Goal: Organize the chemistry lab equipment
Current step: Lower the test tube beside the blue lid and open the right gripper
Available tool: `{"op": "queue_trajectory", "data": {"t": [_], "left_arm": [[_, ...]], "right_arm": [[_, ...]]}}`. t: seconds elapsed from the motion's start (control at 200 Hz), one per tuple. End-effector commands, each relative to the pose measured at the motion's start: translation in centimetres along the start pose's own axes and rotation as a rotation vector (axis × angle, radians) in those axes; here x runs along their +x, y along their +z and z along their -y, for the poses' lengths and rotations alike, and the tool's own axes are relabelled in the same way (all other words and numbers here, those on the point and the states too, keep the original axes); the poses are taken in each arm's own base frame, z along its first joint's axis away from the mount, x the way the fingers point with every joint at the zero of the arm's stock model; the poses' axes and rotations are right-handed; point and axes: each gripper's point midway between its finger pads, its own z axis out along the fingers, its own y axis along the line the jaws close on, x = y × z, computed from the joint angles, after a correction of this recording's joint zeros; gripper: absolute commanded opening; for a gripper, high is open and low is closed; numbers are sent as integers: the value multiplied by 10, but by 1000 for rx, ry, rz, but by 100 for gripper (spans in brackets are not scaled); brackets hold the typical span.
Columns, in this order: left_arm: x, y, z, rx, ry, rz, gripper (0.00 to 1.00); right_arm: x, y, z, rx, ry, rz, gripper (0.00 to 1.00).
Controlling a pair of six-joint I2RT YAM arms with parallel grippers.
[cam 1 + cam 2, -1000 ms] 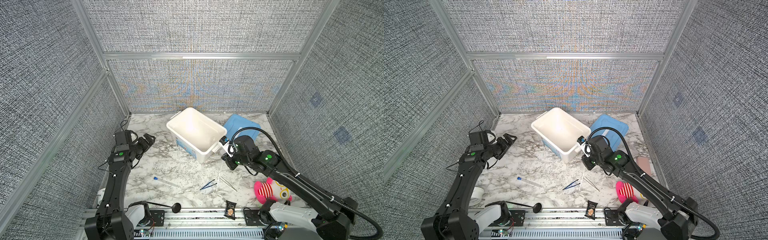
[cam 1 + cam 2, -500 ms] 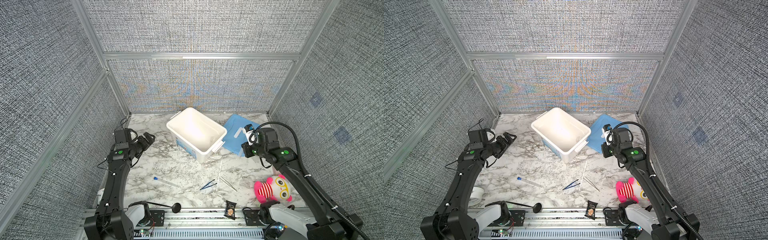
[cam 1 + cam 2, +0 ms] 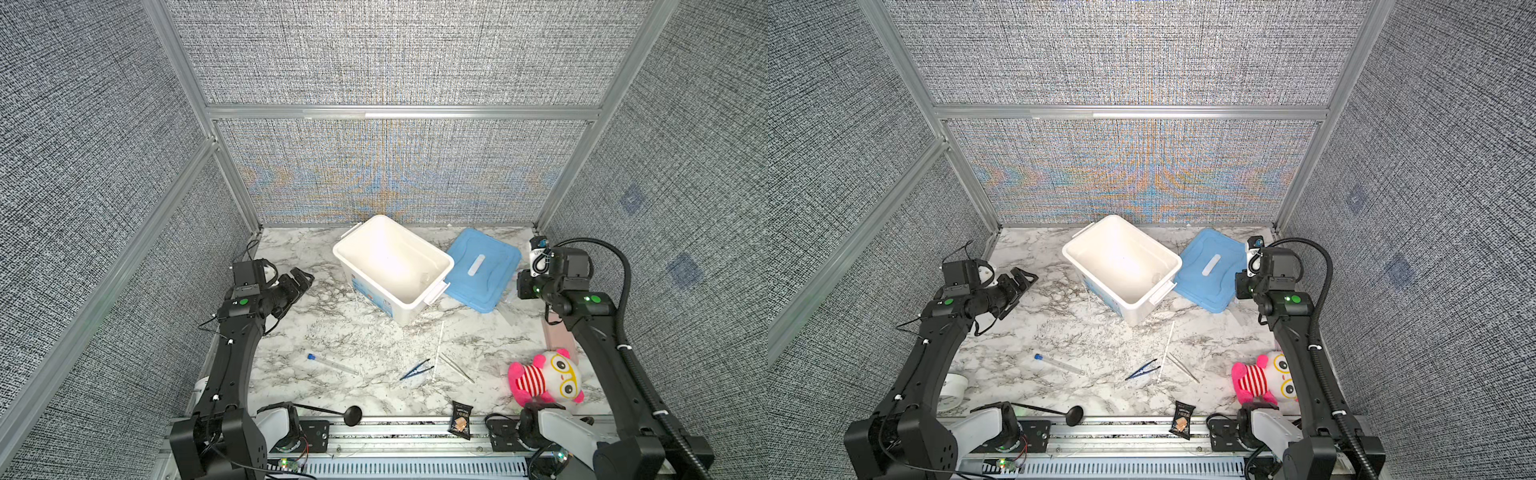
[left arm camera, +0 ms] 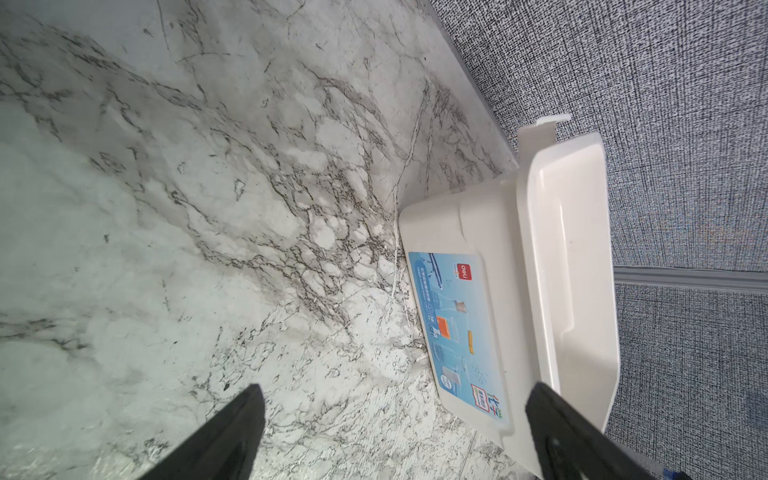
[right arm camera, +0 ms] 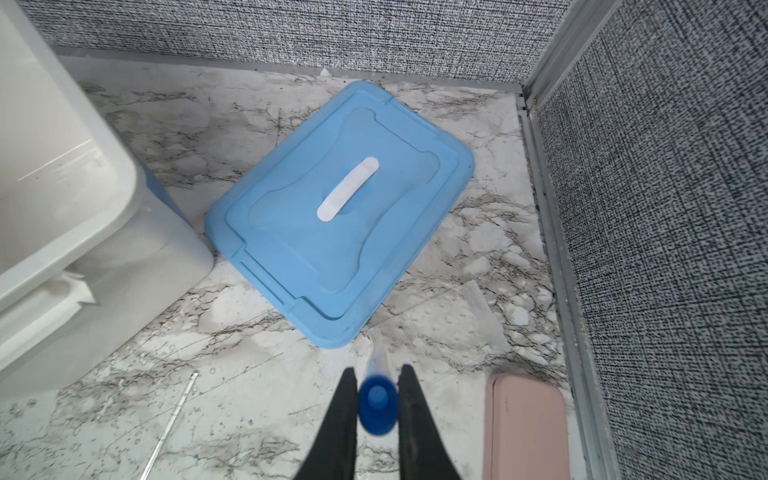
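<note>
The left jaws are held wide open above the marble counter (image 3: 332,324) at its left side, with nothing gripped; in the left wrist view the labelled wall of the white bin (image 4: 519,232) is seen ahead of them; one clear blue-capped tube (image 3: 330,363) is laid flat on the counter near the front left; the bin is stood open at the back middle; in front of it the dark blue tweezers (image 3: 415,369), the long white stick (image 3: 437,351) and the silver tweezers (image 3: 456,367) are laid close together, the stick between the two pairs; a black snack packet (image 3: 460,419) is set at the front edge; the blue lid (image 3: 482,270) is laid flat just right of the bin; the right jaws are closed on the second blue-capped tube (image 5: 376,403), pinched at its cap, above the counter in front of the lid; a pink case (image 5: 523,432) is seen just beside them; a pink striped plush (image 3: 540,382) is laid at the front right.
</note>
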Motion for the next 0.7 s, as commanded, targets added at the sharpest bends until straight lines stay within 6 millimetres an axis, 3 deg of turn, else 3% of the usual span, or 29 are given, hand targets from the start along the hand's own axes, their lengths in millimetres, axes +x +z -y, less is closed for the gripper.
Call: {"op": "queue_trajectory", "data": {"t": [0.0,0.695], "left_arm": [[-3,3,4,22,20,4,99],[-1,10,-3,0,22,-23,99]], "right_arm": [[-1,7,8,15,-3,8,16],[5,38,3,-55,11,-31,15]]}}
